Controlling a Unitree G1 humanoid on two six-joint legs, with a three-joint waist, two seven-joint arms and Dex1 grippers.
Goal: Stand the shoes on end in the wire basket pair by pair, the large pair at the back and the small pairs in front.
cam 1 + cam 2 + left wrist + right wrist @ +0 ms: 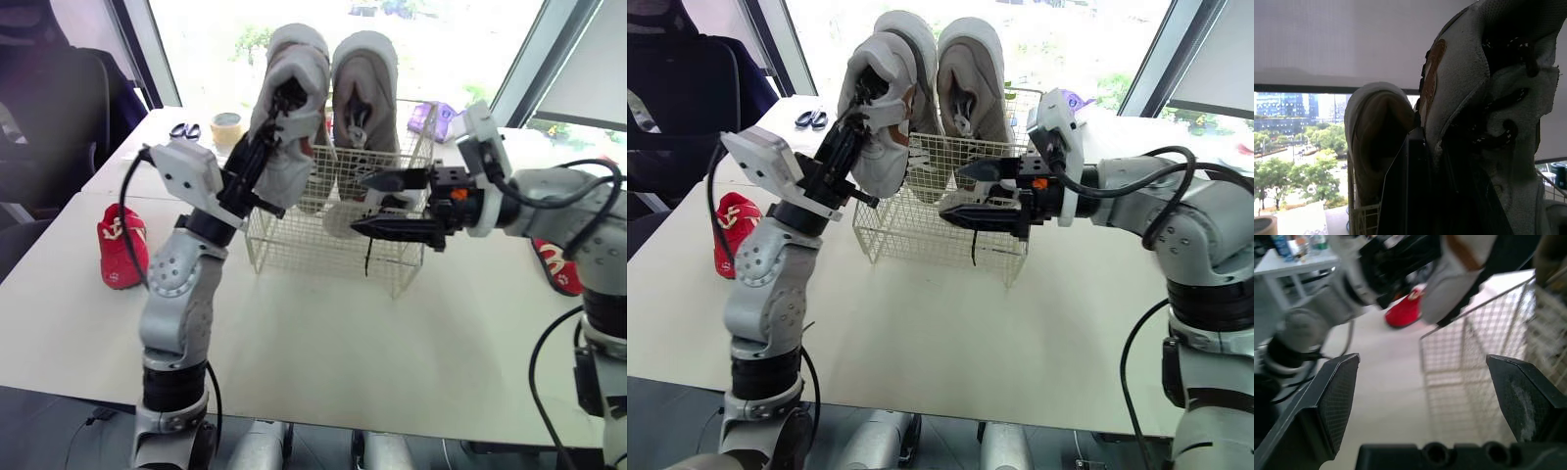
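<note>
The left end effector is clenched on a smaller pale shoe, held heel-up with its toe at the wire basket's rim, just beside the large pair standing inside, while the right end effector hovers released in front.

held shoe: pale grey-white, dark laces, brown patch on the outer side
standing shoes: pale grey-white, cream inside
basket: white wire grid
left red shoe: red, white markings
right red shoe: red, white markings
table: plain off-white
tape: pale yellow
scissors: dark handles
left gripper: black fingers
right gripper: black fingers, fine cross-hatched pads, orange spot behind them
</note>
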